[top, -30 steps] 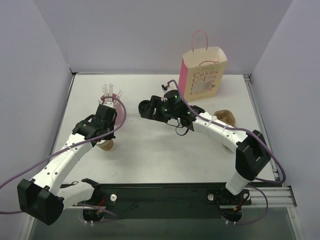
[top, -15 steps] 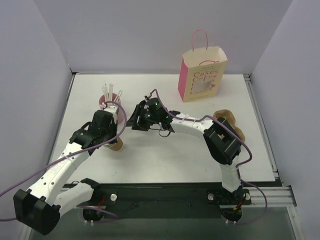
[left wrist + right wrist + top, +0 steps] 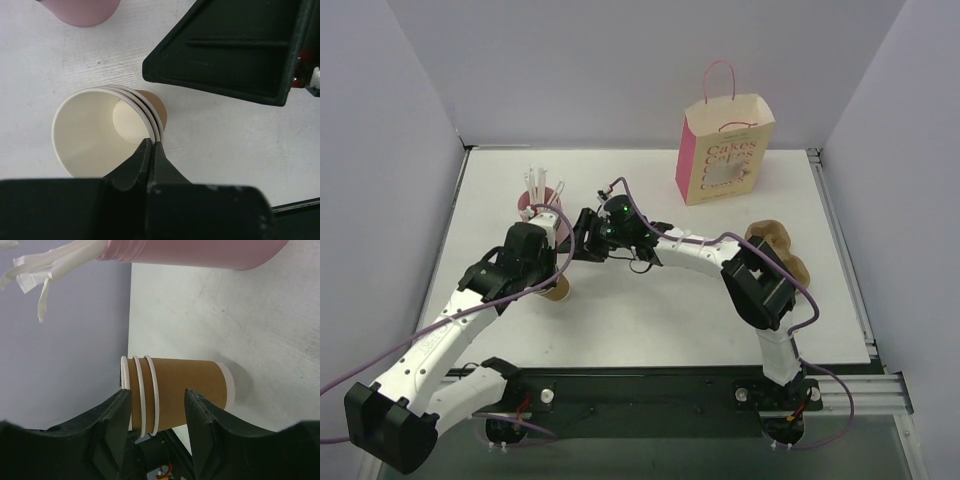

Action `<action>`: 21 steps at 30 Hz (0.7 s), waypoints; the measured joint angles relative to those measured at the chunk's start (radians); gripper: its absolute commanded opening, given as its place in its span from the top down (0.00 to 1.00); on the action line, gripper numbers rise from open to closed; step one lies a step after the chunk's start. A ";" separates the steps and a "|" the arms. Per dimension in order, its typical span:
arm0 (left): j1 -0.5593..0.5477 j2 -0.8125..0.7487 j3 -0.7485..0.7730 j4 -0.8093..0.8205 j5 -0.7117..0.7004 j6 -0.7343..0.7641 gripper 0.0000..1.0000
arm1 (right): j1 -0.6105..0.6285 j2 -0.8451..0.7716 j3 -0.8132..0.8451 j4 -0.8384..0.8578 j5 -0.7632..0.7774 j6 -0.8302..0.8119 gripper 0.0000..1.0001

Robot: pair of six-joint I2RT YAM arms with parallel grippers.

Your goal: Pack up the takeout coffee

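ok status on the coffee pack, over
Left gripper shut on rim of lidless cup stack. Right gripper open just short of same stack, no grip yet. Lidded coffee not in view. Pink straw cup close by.

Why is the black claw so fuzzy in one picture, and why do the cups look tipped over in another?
Left wrist view: the left claw sits close to the lens, so its body blurs while the paper cups look sharp. Right wrist view: the camera is turned sideways, so the standing cups only look tipped, with a soft shadow on the table.
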 measured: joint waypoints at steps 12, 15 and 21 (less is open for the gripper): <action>-0.021 -0.001 -0.002 -0.002 -0.005 -0.001 1.00 | 0.036 0.017 0.004 -0.003 0.001 -0.001 0.55; -0.023 -0.002 -0.005 -0.005 -0.009 -0.001 1.00 | 0.041 0.018 0.004 -0.003 0.002 -0.002 0.56; -0.032 -0.007 -0.008 -0.016 -0.027 -0.002 1.00 | 0.050 0.025 0.004 -0.019 0.020 -0.011 0.57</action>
